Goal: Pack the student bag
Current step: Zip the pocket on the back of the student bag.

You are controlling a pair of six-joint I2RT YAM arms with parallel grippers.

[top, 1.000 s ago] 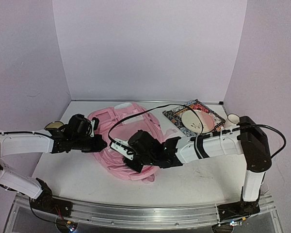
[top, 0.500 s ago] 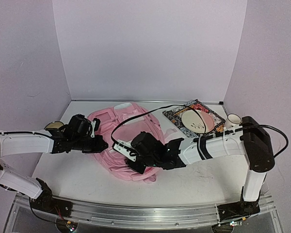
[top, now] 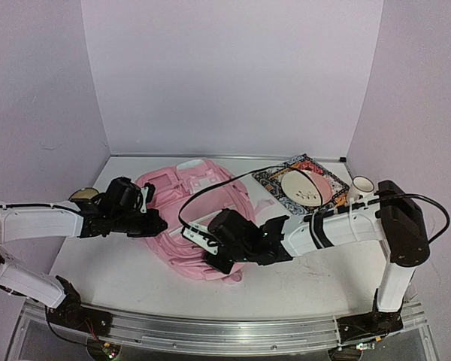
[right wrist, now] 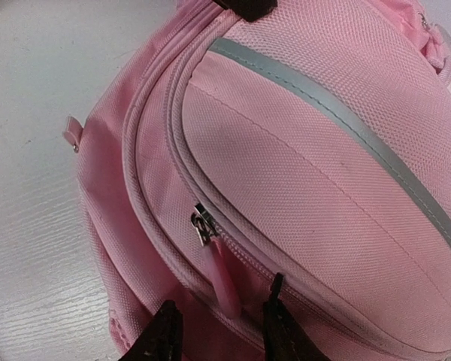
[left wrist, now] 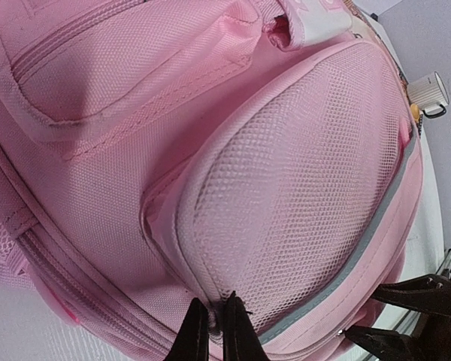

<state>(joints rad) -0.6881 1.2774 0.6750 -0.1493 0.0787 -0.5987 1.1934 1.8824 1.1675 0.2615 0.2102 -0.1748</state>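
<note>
Here, student bag (top: 188, 188) flat, lengthwise near-to-far

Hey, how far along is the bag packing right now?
Nothing looks packed: the patterned book, bowl and cup sit outside the student bag. In hand: left tool pinches its edge, right tool open around the zipper pull. Left: unzip, load, close.
</note>
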